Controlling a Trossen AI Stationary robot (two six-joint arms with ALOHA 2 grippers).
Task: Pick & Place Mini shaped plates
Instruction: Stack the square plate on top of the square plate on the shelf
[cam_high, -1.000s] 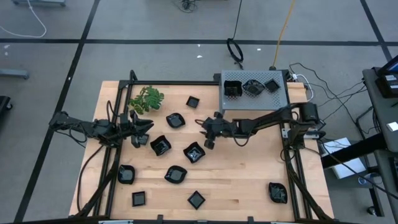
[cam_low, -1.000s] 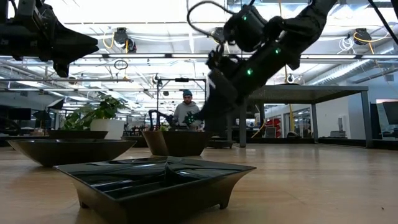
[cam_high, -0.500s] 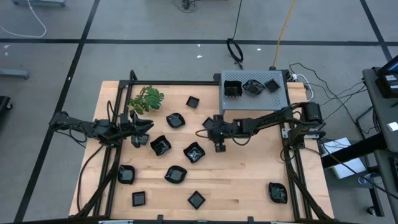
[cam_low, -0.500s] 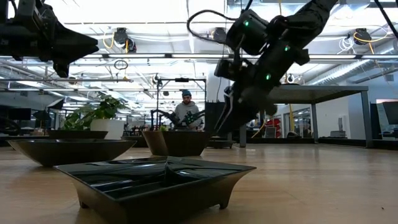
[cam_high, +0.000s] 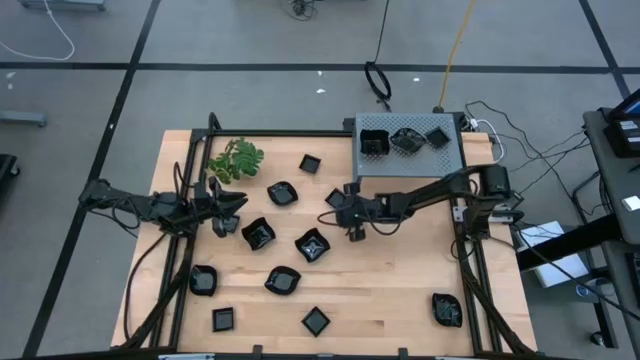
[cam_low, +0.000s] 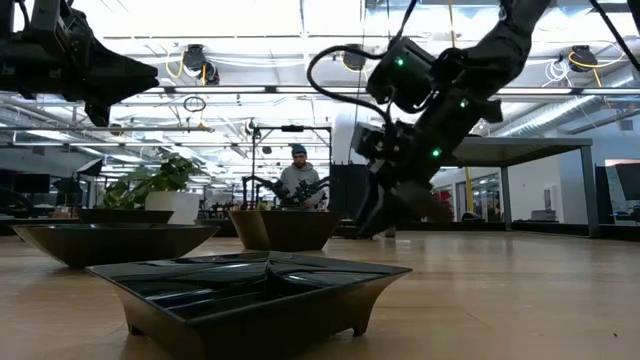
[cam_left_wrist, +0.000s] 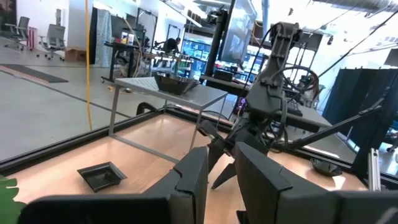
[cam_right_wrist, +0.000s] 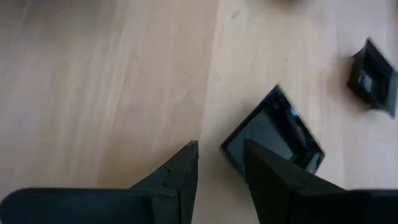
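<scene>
The mini shaped plates are scattered over the wooden bench (cam_high: 400, 270), and the one that matters sits near the middle: a small square plate (cam_high: 335, 197), lying flat just in front of the grey perforated stand (cam_high: 455, 160). The right tool (cam_high: 352, 228) hovers right beside it, pointing down at the wood, and in the right wrist view the square plate (cam_right_wrist: 273, 138) lies just past the two dark fingers (cam_right_wrist: 180, 168), which stand slightly apart with the plate's near corner showing between them, so nothing is gripped. On top of the stand, three more plates (cam_high: 405, 140) sit in a row. Out on the bench, a rounded plate (cam_high: 282, 193) and another square one (cam_high: 310, 162) lie toward the back, two wavy dishes (cam_high: 312, 244) sit mid-bench, and more are spread along the front edge, with one (cam_high: 447, 309) off alone at the front right. The left tool (cam_high: 226, 226) waits at the left side, close to the green leafy sprig (cam_high: 236, 159); its fingers (cam_left_wrist: 193, 180) show a narrow gap and hold nothing. In the low view a person (cam_low: 300, 180) stands far behind the bench.
</scene>
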